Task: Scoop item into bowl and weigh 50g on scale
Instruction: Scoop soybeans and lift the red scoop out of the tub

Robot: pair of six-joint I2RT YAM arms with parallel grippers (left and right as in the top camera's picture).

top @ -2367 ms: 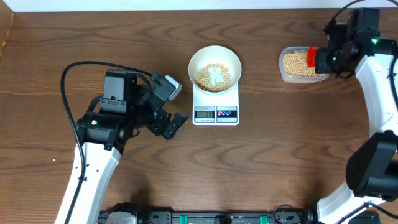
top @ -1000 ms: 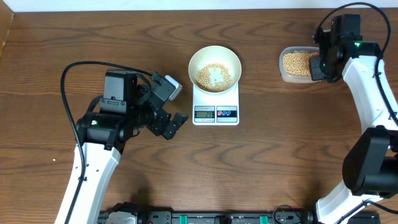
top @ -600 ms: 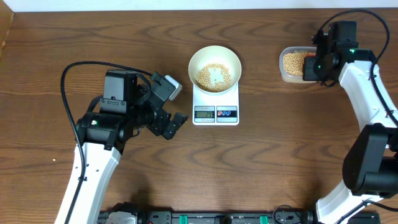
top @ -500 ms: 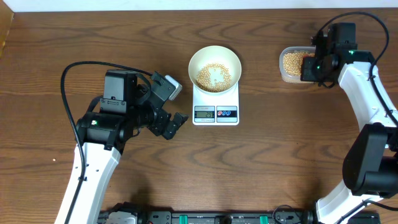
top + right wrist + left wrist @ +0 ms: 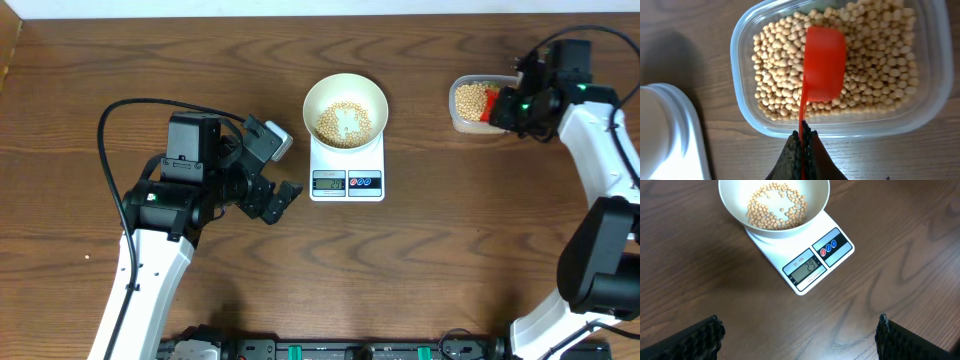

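Red scoop [image 5: 824, 55] pinched by its handle in my right gripper [image 5: 802, 145], I held it over the beans [image 5: 875, 55] in the clear container [image 5: 742, 75] right of the scale [image 5: 347, 165] to fetch another load for the bowl [image 5: 318, 95] on it, my left gripper [image 5: 800, 340] idling wide open left of the scale.

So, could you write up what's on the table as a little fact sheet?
bowl: white, sits on scale, some beans inside
scale: white, display showing digits
container: clear plastic, full of beans, right of the scale
scoop: red, cup over the container's beans
right claw: shut on scoop handle
left claw: open, holding nothing, left of scale
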